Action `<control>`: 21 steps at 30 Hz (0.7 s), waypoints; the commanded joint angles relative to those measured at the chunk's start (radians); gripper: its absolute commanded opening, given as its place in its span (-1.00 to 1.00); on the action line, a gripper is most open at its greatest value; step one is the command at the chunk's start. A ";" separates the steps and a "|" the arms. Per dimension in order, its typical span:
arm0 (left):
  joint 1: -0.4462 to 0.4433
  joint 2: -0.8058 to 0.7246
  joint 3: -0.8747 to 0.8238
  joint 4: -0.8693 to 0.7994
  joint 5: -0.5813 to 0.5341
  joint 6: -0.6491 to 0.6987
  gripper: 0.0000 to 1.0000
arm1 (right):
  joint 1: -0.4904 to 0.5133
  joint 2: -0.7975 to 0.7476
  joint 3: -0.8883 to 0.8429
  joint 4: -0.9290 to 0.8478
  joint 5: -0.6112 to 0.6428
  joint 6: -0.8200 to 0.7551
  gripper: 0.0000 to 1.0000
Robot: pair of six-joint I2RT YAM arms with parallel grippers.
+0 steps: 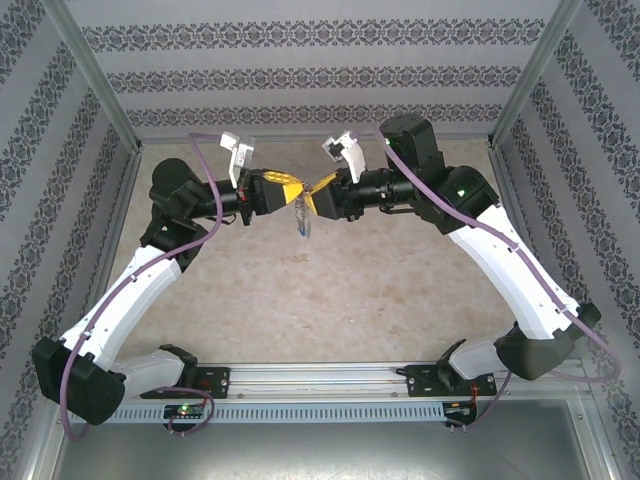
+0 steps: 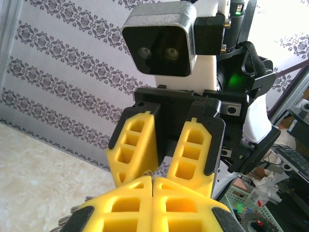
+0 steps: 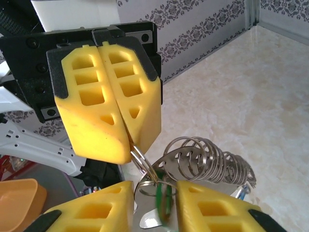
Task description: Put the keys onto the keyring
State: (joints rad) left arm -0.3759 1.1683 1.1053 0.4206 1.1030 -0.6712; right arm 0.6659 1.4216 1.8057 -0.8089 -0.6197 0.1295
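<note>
Keyring (image 3: 205, 162), a cluster of thin steel wire loops, hangs in mid-air just below the left claw (image 3: 126, 145), well above the surface (image 1: 350, 290). The left claw's yellow fingers are pressed shut on one of its loops. The key (image 3: 153, 215), with its green tag, sits a little lower than the left claw's tips, between the parted fingers of the right claw (image 2: 159, 176), which do not look to be pressing on it. Everything here looks light, hard and slick, free to swing and twist. The best hold is probably flat across the key's head, leaving its hole clear for threading.
</note>
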 commanded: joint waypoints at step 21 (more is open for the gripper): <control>0.010 -0.014 0.004 0.078 0.032 -0.009 -1.00 | 0.005 -0.080 -0.100 0.074 0.028 0.003 -0.61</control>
State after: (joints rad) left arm -0.3653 1.1679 1.0924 0.4286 1.1122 -0.6640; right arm 0.6659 1.3754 1.7275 -0.7506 -0.6083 0.1329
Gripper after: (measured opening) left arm 0.043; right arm 0.209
